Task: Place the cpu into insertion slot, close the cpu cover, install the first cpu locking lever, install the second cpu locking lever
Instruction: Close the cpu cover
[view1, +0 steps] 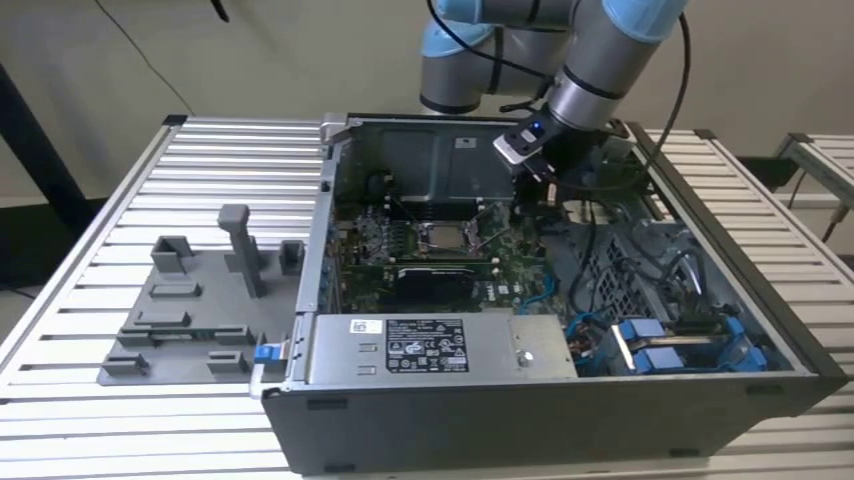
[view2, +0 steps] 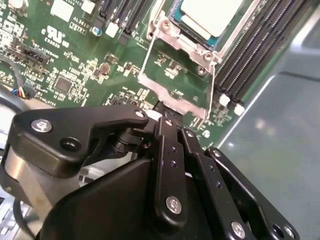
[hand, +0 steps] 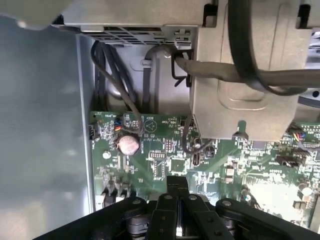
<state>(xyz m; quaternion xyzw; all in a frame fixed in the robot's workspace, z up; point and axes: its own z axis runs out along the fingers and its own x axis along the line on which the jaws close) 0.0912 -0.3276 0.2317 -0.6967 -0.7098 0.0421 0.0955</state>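
1. The cpu (view2: 207, 15) lay seated in the insertion slot (view2: 206, 56). The cpu cover (view2: 165, 95) was swung open beside it.
2. Your gripper (view2: 162, 112) had its fingers pressed together, holding nothing that I could see, with the tips at the cover's free edge.
3. To close the cover well, I judged that you needed a slow, even push on that edge, so the frame came down flat around the chip.

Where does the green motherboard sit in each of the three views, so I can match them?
Exterior view: the green motherboard lies inside the open computer case, below the claw.
Second wrist view: it spreads beyond the claw, carrying the cpu.
First wrist view: it lies beyond the claw, beside grey cables.
Shared landmark: the black claw.
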